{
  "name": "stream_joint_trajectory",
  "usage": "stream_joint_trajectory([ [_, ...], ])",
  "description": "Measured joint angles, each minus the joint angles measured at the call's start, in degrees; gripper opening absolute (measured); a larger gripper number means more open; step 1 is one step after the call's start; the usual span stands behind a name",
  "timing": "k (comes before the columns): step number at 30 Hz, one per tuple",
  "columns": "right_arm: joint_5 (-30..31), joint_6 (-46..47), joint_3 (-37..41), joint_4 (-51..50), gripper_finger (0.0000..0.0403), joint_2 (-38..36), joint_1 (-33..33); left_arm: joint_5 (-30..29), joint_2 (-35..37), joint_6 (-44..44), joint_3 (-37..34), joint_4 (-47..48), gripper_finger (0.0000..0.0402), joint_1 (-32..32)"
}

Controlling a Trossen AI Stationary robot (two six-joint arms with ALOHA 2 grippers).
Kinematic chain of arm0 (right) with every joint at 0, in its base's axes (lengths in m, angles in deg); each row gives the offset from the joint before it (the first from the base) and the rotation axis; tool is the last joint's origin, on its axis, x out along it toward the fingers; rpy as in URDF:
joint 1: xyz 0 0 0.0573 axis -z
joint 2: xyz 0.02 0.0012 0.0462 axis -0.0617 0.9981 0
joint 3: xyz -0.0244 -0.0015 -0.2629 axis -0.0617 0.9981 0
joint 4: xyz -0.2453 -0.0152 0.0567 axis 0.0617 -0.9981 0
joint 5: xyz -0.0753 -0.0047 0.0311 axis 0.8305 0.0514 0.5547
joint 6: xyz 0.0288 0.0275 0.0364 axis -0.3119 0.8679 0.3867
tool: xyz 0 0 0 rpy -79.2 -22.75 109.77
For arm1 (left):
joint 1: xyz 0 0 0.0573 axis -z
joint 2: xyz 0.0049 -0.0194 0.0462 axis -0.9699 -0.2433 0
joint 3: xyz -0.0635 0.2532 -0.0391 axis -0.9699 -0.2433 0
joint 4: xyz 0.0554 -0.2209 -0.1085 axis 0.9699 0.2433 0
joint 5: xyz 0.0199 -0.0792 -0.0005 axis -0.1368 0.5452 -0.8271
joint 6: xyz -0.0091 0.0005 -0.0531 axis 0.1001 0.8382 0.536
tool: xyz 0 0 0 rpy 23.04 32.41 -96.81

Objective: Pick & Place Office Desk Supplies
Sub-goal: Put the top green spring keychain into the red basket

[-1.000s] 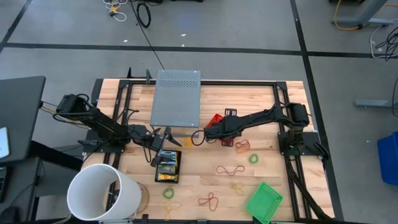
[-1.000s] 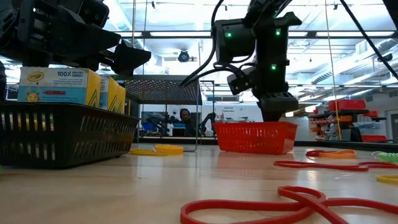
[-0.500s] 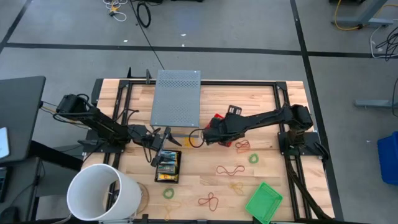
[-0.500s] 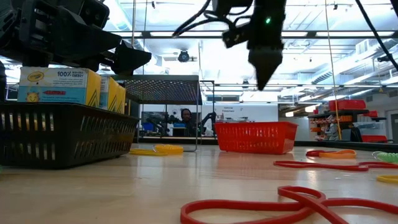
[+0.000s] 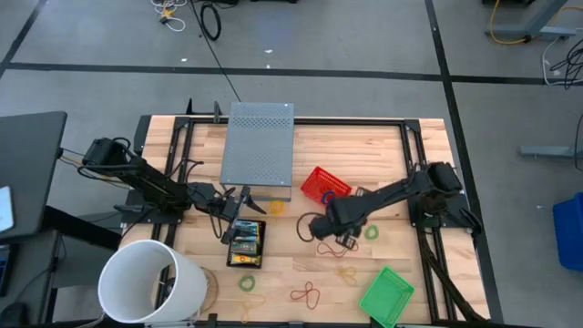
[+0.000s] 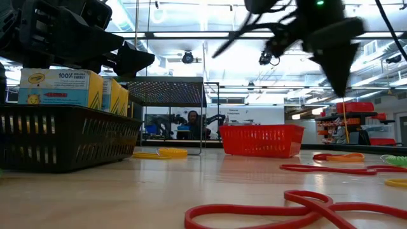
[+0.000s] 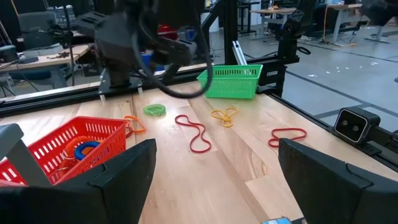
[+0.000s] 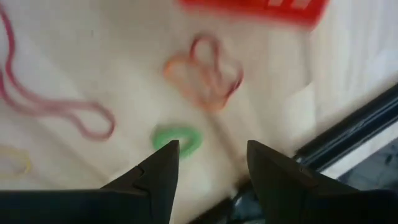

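As the right pincer [image 5: 312,228] hung open, empty | green band [image 5: 371,231] lay at its 3 o'clock, high view | left pincer [image 5: 239,202] open, farther off

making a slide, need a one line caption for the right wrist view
Right tool, open and empty, above the wooden table near a green rubber band and an orange-red band cluster.

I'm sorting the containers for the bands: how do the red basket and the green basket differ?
The red basket sits mid-table by the grey perforated box; the green basket sits at the table's near edge on the right arm's side. The left wrist view shows bands inside the red basket; the green basket's contents cannot be seen. Both are small, rectangular, mesh-walled and turned askew.
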Motion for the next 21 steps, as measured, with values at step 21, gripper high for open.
stream_joint_trajectory([
  [21,-17.38,-0.90,11.62,13.19,0.0197,0.00,-1.96,0.58,-0.01,0.40,0.00,0.11,0.0339,0.02],
])
